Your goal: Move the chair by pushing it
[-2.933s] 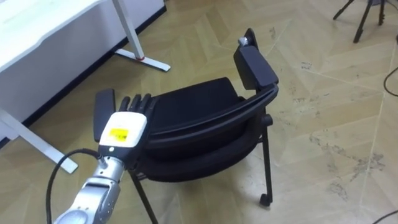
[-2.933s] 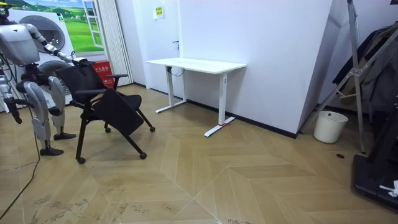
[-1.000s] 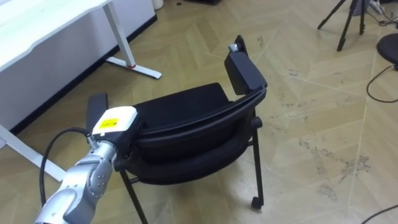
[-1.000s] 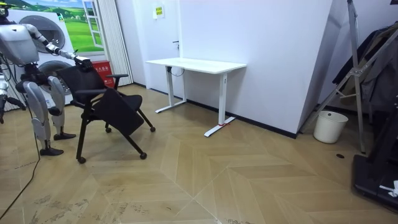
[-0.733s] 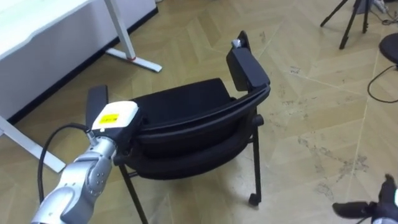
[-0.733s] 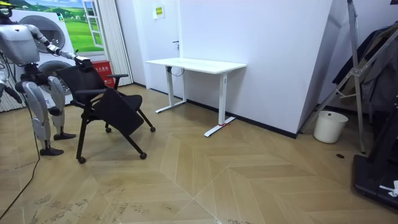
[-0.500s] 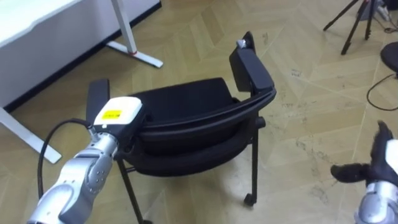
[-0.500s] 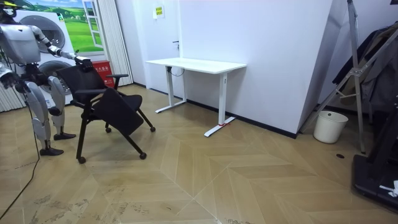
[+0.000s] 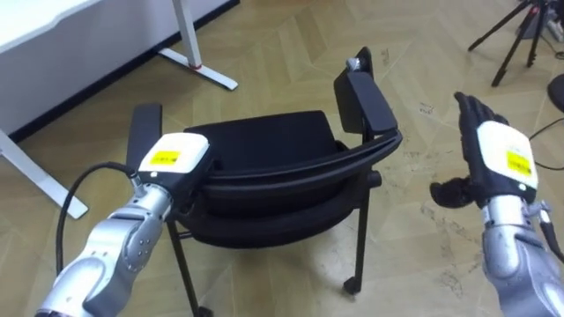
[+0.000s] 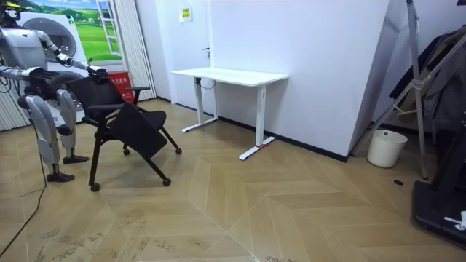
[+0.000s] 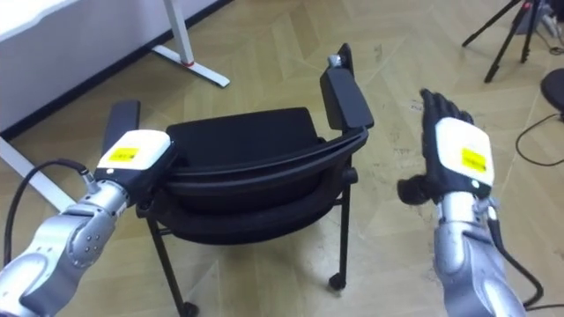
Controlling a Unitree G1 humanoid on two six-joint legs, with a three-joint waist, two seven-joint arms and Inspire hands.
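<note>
A black chair (image 9: 264,141) with wheels on its legs stands on the wood floor in front of me, its curved backrest (image 9: 300,172) nearest to me. My left hand (image 9: 172,158) sits on the backrest's left end beside the left armrest (image 9: 144,132), fingers curled over the rail. My right hand (image 9: 495,158) is raised to the right of the right armrest (image 9: 361,99), open, fingers straight, apart from the chair. In the room view I stand behind the chair (image 10: 135,127) at the room view's left.
A white desk (image 10: 229,75) stands beyond the chair; its leg and foot (image 9: 196,66) show at the upper left. Tripod legs (image 9: 520,31) stand on the floor at the upper right. A white bin (image 10: 386,148) is by the far wall.
My right hand has risen into view from the lower right and now stands open beside the right armrest. The left hand stays on the backrest. The camera has shifted a little.
</note>
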